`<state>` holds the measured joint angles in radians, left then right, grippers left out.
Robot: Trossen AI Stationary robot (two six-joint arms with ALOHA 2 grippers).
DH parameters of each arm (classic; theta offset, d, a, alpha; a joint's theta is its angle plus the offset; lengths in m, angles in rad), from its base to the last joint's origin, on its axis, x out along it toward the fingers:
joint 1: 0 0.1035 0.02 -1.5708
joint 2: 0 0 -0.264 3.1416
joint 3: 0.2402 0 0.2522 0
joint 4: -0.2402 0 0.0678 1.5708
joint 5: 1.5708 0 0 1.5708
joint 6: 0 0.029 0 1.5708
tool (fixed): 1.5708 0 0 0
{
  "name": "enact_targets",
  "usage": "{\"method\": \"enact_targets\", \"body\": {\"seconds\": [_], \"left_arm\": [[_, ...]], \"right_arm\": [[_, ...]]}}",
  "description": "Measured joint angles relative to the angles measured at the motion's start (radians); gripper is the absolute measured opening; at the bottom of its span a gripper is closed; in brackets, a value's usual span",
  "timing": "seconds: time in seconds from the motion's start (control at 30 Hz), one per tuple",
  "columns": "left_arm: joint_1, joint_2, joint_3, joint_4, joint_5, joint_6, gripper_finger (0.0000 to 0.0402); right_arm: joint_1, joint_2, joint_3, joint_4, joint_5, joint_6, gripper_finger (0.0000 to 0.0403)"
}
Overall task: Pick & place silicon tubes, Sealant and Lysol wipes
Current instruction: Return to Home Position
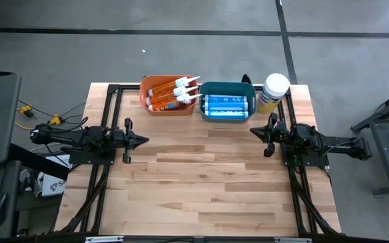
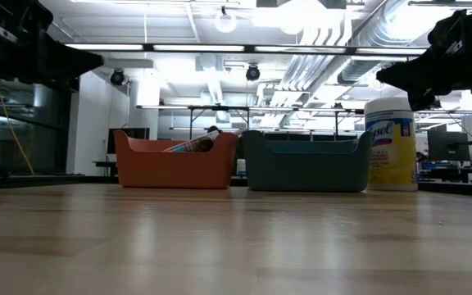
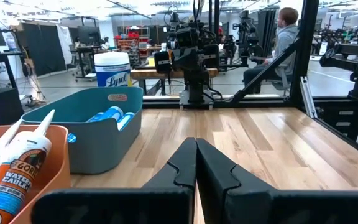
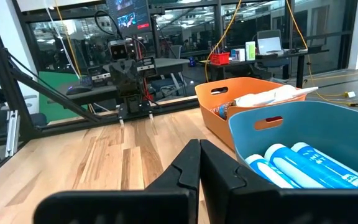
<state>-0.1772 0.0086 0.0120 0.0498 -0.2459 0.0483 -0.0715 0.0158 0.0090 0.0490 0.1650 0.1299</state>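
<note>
1. Two grippers faced each other across the tabletop (image 1: 208, 175), the left gripper (image 1: 140, 140) at its left side and the right gripper (image 1: 254, 131) at its right. Both pairs of jaws were pressed together and held nothing.
2. The Lysol wipes (image 1: 274, 92) stood upright near the far right corner, just beside the blue bin (image 1: 227, 84) and outside it.
3. Its long axis was vertical. It lay near the right gripper, toward the far edge, and well apart from the left gripper, so the right arm seemed better placed for it.
</note>
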Motion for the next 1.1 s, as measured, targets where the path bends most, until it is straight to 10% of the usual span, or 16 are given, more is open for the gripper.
{"method": "enact_targets", "body": {"seconds": [1.1], "left_arm": [[-0.033, 0.0, 0.0, 0.0, 0.026, -0.001, 0.0]], "right_arm": [[0.0, 0.001, 0.0, 0.0, 0.0, 0.0, 0.0012]]}}
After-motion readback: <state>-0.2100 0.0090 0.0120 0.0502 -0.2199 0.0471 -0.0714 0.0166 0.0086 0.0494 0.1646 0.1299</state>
